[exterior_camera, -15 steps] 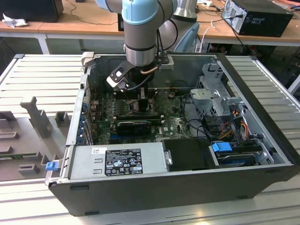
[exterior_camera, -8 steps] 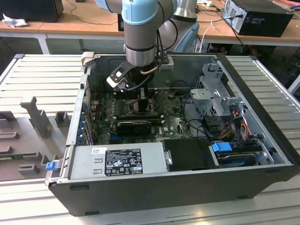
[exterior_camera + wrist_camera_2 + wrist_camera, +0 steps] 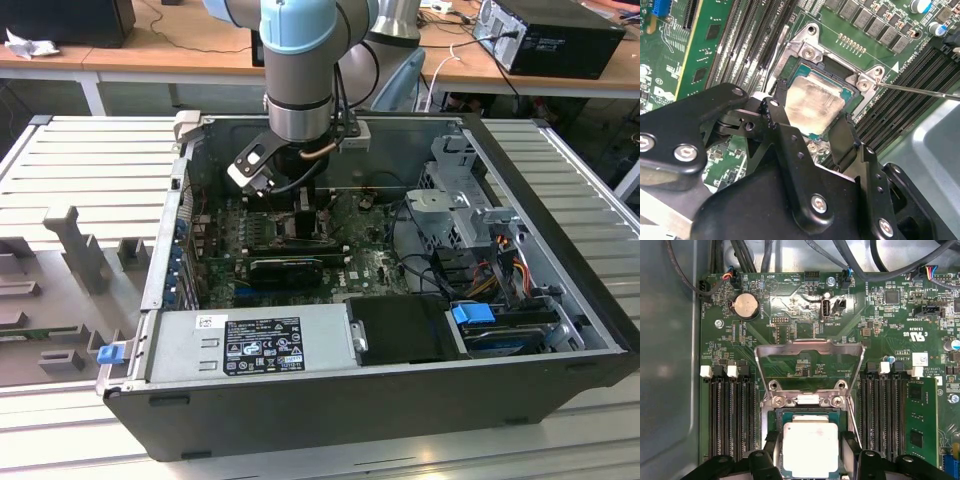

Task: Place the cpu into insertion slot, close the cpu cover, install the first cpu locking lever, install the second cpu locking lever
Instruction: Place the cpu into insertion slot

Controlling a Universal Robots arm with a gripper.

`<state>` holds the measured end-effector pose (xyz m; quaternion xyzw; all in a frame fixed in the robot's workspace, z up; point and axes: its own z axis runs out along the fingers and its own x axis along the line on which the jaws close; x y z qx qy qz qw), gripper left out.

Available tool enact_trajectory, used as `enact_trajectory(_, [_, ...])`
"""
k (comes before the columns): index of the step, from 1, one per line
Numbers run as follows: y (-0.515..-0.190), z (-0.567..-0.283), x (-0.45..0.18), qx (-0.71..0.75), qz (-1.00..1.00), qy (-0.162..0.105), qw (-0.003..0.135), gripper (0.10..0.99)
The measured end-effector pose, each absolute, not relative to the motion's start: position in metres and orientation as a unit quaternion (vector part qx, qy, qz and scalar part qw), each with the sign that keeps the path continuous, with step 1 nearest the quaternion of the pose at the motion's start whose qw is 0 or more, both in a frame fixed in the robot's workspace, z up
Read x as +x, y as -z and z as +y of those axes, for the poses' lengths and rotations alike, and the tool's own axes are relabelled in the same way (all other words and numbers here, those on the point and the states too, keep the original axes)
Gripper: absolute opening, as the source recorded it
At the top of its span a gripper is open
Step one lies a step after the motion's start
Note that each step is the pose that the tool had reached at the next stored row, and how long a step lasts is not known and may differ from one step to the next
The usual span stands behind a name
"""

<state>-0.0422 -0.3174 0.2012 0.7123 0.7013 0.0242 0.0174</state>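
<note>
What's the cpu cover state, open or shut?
Open. In the first wrist view the cpu cover is swung back, motherboard showing through its window; the cpu lies uncovered.

On my feed the exterior view is evenly bright, but the inside of the computer case (image 3: 300,250) sits in shadow beneath the arm. In both wrist views soft overhead glare washes the cpu (image 3: 815,100) face pale, and the black end effector (image 3: 811,111) shows as a dark mass with little detail.

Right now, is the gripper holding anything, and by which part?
Nothing: the gripper is open around the cpu, at the slot.
</note>
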Motion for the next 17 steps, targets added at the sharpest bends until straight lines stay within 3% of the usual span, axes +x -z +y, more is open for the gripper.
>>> enact_trajectory(17, [-0.217, -0.315, -0.041, 0.712, 0.701, -0.023, 0.018, 0.604])
